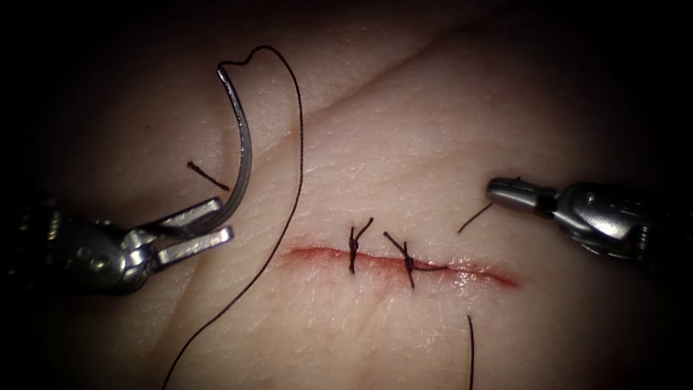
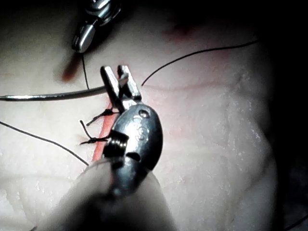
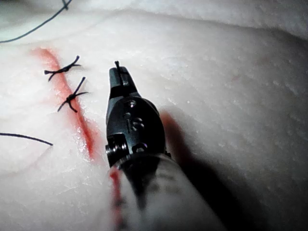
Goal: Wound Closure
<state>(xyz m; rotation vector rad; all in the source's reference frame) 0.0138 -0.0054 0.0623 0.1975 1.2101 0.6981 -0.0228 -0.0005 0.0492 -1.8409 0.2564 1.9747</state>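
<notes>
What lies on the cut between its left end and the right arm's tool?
In the endoscope view, two knotted stitches cross the cut; beyond them lies a cut end of thread near the right tool.

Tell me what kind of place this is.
Likely a suturing practice bench: tissue with a cut and two knots, left hand holding a needle clear of it, right hand pinching thread.

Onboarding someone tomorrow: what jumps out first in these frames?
The curved needle, clear of the tissue, stands in the left tool, gripped near its pointed end, with the thread trailing from its top, left of the cut. Next, two knotted stitches cross the red cut. The right tool, jaws shut, holds a short cut end of thread on the right.
</notes>
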